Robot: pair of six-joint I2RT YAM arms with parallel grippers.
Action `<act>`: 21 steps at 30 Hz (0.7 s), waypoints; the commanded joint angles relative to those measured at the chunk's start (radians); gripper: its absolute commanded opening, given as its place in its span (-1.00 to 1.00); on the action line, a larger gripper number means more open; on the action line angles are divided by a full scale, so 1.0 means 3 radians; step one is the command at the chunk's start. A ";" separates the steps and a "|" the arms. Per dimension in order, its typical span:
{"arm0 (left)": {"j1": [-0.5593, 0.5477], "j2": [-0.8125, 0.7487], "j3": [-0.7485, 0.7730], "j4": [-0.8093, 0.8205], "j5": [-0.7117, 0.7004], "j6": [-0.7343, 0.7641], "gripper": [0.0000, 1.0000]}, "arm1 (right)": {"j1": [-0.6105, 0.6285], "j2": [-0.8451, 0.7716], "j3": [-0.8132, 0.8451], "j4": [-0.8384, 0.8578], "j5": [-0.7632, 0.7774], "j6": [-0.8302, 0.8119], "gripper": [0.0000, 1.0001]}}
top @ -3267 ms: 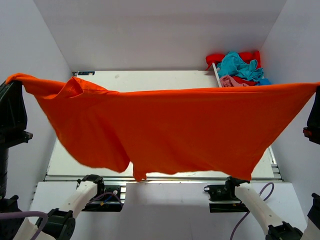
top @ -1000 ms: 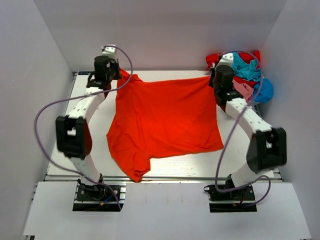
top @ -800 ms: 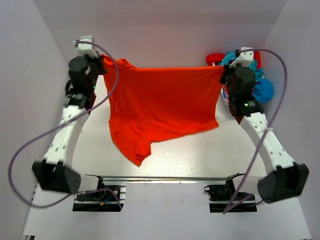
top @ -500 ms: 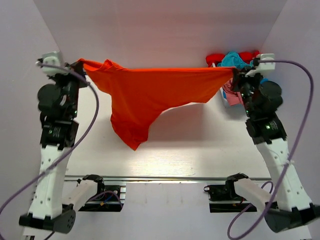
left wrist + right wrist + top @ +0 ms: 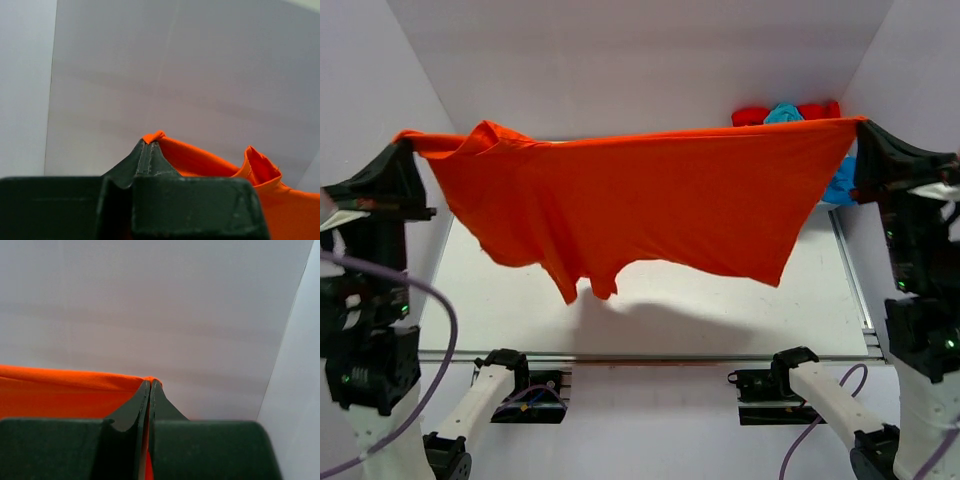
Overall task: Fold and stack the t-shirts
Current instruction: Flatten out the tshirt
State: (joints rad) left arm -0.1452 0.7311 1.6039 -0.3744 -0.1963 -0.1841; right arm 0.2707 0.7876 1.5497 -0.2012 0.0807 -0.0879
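Change since earlier: both arms are lower than about three seconds ago. The orange shirt, already stretched wide half a second ago, is still held out in a wide sheet.
Left tool: jaws closed, pinching one corner of the shirt at the upper left of the frame. The wrist view shows a nub of orange cloth at the fingertips.
Right tool: jaws closed, pinching the opposite end of the top edge at the upper right.
Shirt location: hanging in the air above the worktop, clear of it, with its shadow on the surface below.
Reason for hold: judged as a spread-out step. Two grips held far apart tension the top edge, so the cloth hangs flat and can be laid down without creases for folding.
Orientation: long axis runs left to right across the frame. The top edge is nearly straight. The collar fold sits close to the left end. The lowest point hangs left of centre.
Other shirts: red and teal pile at the upper right, behind the top edge, not yet handled.
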 commanded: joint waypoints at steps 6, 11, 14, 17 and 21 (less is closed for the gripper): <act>0.0039 -0.0080 0.0947 -0.0362 0.0204 0.0189 -1.00 | -0.0012 -0.0344 0.0326 -0.0347 -0.0217 -0.0172 -1.00; 0.0039 -0.0110 0.1214 -0.0434 0.0337 0.0266 -1.00 | -0.0018 -0.0580 0.0300 -0.0383 -0.0473 -0.0131 -1.00; 0.0039 -0.0182 0.1214 -0.0475 0.0404 0.0297 -1.00 | -0.0013 -0.0677 0.0249 -0.0342 -0.0570 -0.0096 -1.00; 0.0039 -0.0182 0.1097 -0.0435 0.0434 0.0327 -1.00 | -0.0013 -0.0682 0.0173 -0.0327 -0.0586 -0.0065 -1.00; 0.0039 -0.0182 0.0770 -0.0286 0.0404 0.0327 -1.00 | -0.0002 -0.0662 -0.0235 -0.0107 -0.0382 0.0027 -1.00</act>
State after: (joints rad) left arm -0.1402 0.7410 1.8748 -0.4873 -0.0608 -0.1028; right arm 0.2695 0.5716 1.5616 -0.2825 -0.0887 -0.1013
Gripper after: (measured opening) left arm 0.025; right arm 0.009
